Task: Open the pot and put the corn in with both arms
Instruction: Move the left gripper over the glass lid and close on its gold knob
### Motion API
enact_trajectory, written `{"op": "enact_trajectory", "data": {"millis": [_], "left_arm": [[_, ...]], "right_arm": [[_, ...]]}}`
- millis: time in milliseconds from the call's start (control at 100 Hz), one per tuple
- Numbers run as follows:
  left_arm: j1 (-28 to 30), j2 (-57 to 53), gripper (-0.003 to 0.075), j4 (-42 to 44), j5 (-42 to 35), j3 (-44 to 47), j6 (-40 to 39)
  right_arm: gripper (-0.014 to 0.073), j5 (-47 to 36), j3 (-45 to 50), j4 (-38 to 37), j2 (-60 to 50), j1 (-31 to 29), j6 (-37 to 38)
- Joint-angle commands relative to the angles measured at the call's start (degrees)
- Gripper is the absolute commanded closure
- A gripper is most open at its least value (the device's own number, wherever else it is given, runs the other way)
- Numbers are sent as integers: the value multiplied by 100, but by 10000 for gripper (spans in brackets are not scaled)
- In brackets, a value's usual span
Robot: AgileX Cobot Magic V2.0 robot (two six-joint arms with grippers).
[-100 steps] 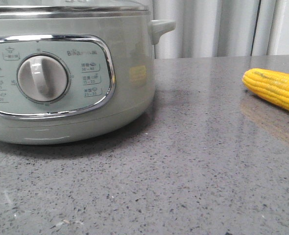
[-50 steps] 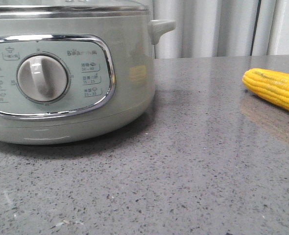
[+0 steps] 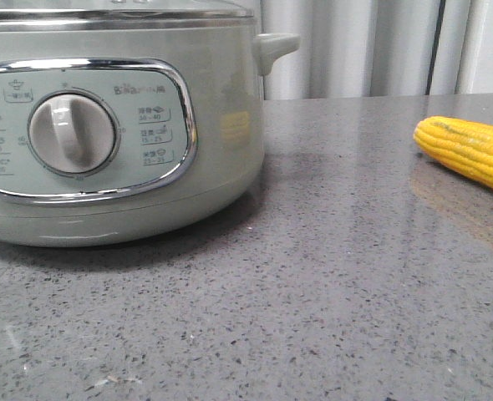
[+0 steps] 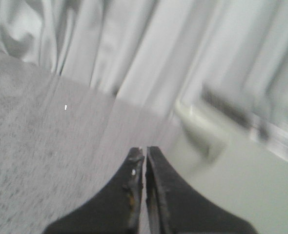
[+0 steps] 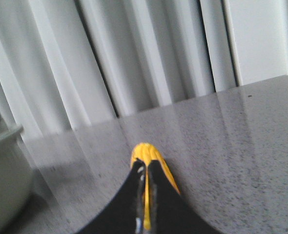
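Observation:
The pale green pot (image 3: 221,184) stands at the left of the front view, with its lid (image 3: 113,17) on and its grey-white dial (image 3: 71,134) facing me. The yellow corn (image 3: 472,152) lies on the grey counter at the far right. Neither gripper shows in the front view. My left gripper (image 4: 145,149) is shut and empty, beside the pot's side handle (image 4: 197,126); this view is blurred. My right gripper (image 5: 144,165) is shut, and the corn's tapered end (image 5: 145,152) shows just past its fingertips. The fingers hide the rest of the cob.
The speckled grey counter (image 3: 338,276) stretches between the pot and the corn. Pale curtains (image 3: 355,50) hang behind the counter's back edge. The pot's edge (image 5: 2,180) shows at the side of the right wrist view.

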Motion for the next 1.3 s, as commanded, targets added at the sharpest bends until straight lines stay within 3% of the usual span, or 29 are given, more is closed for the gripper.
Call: {"op": "enact_trajectory", "data": {"millis": [0,130,340,430,540,610,730,920,1080,1290], "left_arm": [[-23,-148,741,-565,-891,46,-103],[-23,24,741,-285,-321,-529,-103],[-23,999,722,1592,1228,-1949,-103],[-23,1485,589,2125,1425,-2463,-103],[-23,1990,335,2500,1425,-2858,-103],[-23,2256,263,2514,1438,-3053,-103],[-35,2655,260,2537,1450,-3355,-92],[-450,3389,264,2537,2110,-4122,781],[-824,4185,330,2598,2894,-4961,940],[-1278,4821,325,2576,2737,-5482,1026]], "right_arm": [[659,-515,-240,452,-131,-37,-16],[659,494,-971,265,-4,-37,-42],[643,1804,-2220,-884,972,-37,-42],[560,2119,-2707,-1065,1488,-37,-53],[350,2405,-3202,-1089,2024,-37,-83],[227,2565,-3433,-1089,2275,-37,-107],[132,2794,-3704,-1212,2583,-37,-121],[133,2793,-3774,-1212,2830,-37,-305],[134,2793,-3774,-1212,2854,-37,-346],[134,2793,-3774,-1212,2854,-37,-346]]}}
